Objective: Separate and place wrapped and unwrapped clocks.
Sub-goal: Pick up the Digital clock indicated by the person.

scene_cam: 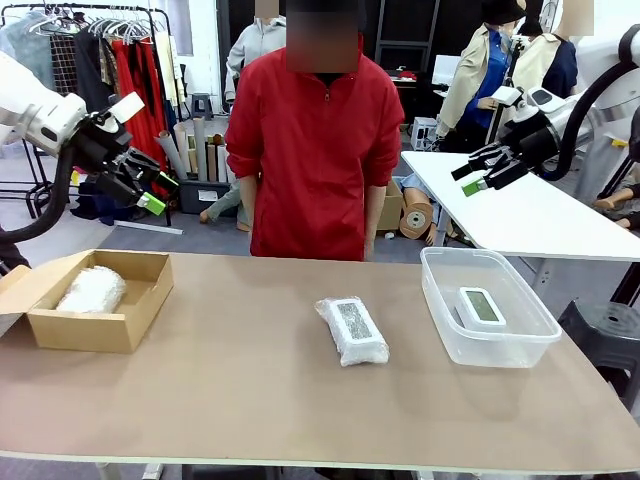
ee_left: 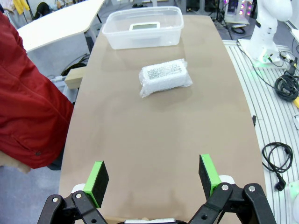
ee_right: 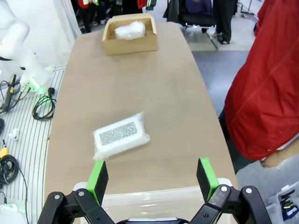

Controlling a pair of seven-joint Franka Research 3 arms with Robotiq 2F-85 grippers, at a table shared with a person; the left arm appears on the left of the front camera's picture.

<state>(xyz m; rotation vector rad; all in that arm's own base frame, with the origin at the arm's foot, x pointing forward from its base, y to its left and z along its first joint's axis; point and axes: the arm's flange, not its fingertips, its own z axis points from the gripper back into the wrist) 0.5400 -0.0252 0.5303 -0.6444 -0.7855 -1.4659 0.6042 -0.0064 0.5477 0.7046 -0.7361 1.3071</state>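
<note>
One bubble-wrapped clock lies on the middle of the brown table, its dark face showing through the wrap; it also shows as the wrapped clock and the wrapped clock. Another wrapped lump rests inside the cardboard box at the left, seen as the lump too. The bare white clock lies in the clear tub at the right. My left gripper hangs open high above the box end. My right gripper is open high over the tub end. Nothing sits between either pair of fingers.
A person in a red top stands at the far edge, arms down. The table is bare between box, wrapped clock and tub. A second white table stands behind at the right. Cables lie on the floor beside the table.
</note>
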